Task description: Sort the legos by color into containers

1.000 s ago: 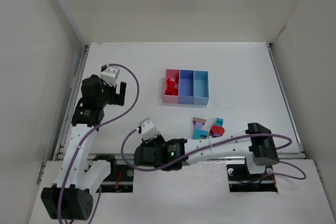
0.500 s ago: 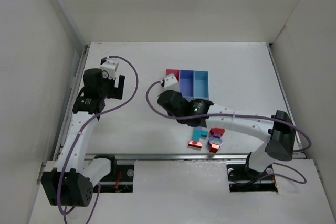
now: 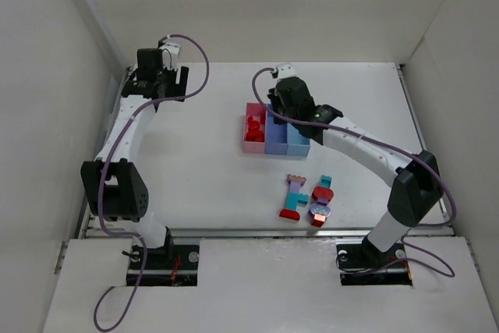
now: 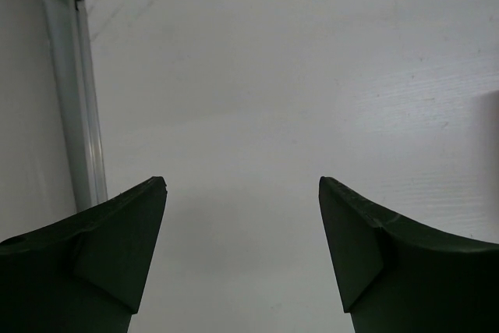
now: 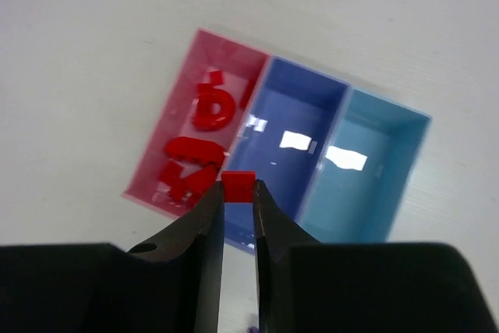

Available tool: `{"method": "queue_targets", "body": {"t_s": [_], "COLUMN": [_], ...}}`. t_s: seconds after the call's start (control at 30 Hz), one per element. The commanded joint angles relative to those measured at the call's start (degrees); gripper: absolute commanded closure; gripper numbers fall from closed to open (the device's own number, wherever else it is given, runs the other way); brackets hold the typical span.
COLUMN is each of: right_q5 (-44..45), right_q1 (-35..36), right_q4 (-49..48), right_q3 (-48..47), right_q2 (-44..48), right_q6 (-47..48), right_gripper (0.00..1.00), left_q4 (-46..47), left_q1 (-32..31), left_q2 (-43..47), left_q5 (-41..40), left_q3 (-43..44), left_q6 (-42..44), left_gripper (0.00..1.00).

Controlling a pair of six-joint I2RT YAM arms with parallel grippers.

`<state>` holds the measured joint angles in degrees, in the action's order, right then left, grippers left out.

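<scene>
**BRICK OVER THE BINS:** R gripper (image 5: 238,193) is pinching a small red brick (image 5: 239,184) btwn its fingertips, jaws nearly together on it, while hovering above the three joined bins. In the wrist cam the brick is hanging over the divider where the pink bin (image 5: 164,134) is meeting the purple-blue bin (image 5: 300,107), at the bins' near end. The light-blue bin (image 5: 374,138) is lying further right. The pink bin's open floor is thus sitting just left of the fingers, its long axis running up and away to the right in that view. The drop looks to be turning on a short shift leftward before letting go. Released here, the brick could, by my reading, tip into the wrong slot. Red pieces (image 5: 212,107) are already lying in the pink bin; the other two bins are showing bare floors.

L gripper (image 4: 242,183) is standing w/ fingers spread wide, nothing btwn them, only table (image 4: 257,76) below. The overhead cam is placing it at the far-left corner, well apart from everything, so the R arm is plainly the nearer one.

The overhead cam is also giving what the wrist cams aren't: the loose legos (image 3: 306,199), a mixed red, teal and lavender clump, lying near the table's front edge, apart from the bins. It isn't showing the held brick, as the R wrist is hiding it.
</scene>
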<state>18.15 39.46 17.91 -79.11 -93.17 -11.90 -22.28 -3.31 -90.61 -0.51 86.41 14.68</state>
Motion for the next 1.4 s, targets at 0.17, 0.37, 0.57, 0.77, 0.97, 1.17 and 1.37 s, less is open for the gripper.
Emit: {"method": "queue_targets", "body": {"t_s": [0.17, 0.37, 0.57, 0.77, 0.97, 1.17, 1.37], "right_q5": [-11.47, -14.81, -15.59, -22.26, -23.34, -21.67, -22.28], "right_q1": [1.23, 1.23, 0.09, -1.75, -2.28, -2.28, -2.28], "right_q4": [2.47, 0.73, -0.59, 0.01, 5.82, 5.82, 5.82], "right_q3": [-8.33, -8.96, -10.62, -11.94, -15.90, -16.43, -17.66], "right_q2": [-4.65, -9.22, -11.69, -13.70, -17.31, -17.84, -19.69], "right_q6": [1.36, 0.83, 0.83, 0.83, -1.45, -1.46, -2.77], "right_gripper": [0.99, 0.99, 0.99, 0.99, 0.99, 0.96, 0.96], "left_q4": [4.70, 13.47, 19.64, 24.91, 33.96, 36.52, 39.06], "left_q1": [-2.13, -6.26, -12.59, -13.65, -18.03, -18.75, -18.75], "left_q2": [0.61, 4.29, 8.07, 12.55, 15.46, 17.31, 17.92], "left_q5": [-2.56, -2.04, -1.51, 1.74, -0.18, -0.19, 0.33], "left_q3": [-3.51, -11.34, -20.92, -29.27, -36.92, -40.35, -43.60], "left_q6": [8.69, 10.55, 9.93, 5.20, 2.81, 1.49, -1.22], "left_gripper": [0.23, 0.23, 0.20, 0.19, 0.19, 0.19, 0.18]}}
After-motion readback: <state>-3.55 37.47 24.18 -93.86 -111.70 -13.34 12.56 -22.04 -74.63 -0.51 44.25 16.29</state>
